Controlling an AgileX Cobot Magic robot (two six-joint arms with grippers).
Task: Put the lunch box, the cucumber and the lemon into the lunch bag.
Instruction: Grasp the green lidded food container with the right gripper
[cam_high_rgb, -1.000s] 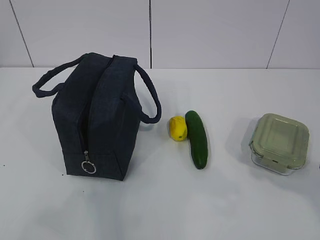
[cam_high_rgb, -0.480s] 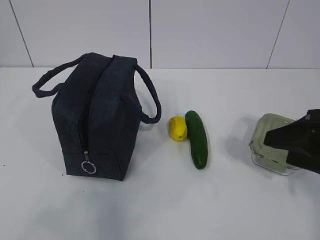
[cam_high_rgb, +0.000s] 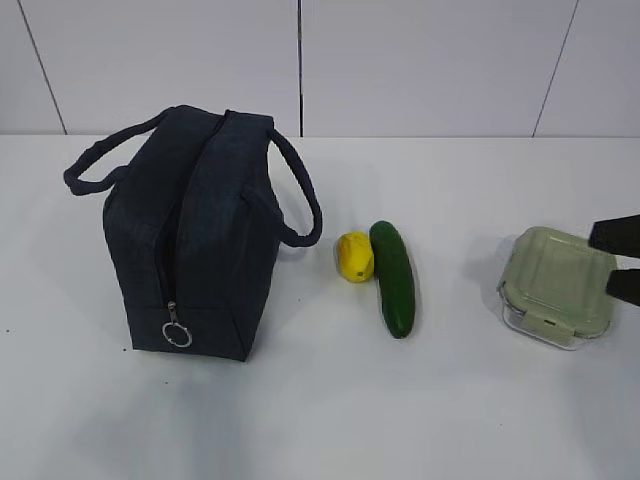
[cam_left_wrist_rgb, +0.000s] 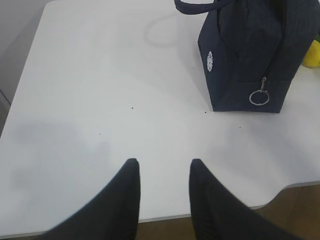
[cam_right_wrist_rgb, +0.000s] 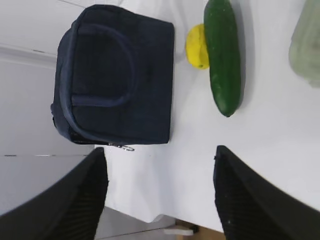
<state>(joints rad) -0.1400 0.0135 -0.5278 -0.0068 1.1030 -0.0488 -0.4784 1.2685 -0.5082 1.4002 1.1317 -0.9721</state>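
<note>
The lunch bag (cam_high_rgb: 200, 235) stands upright on the white counter (cam_high_rgb: 320, 420) at the left, its zipper run down to the silver ring pull (cam_high_rgb: 177, 335) (the top seam looks closed). The lemon (cam_high_rgb: 355, 256) lies touching the cucumber (cam_high_rgb: 393, 277) in the middle, and the lunch box (cam_high_rgb: 558, 285) sits well apart at the right. The right gripper (cam_high_rgb: 622, 260) hangs open well above the box's right side, holding nothing. The left gripper (cam_left_wrist_rgb: 162, 172) hovers part-open and empty over bare counter near the bag.
</note>
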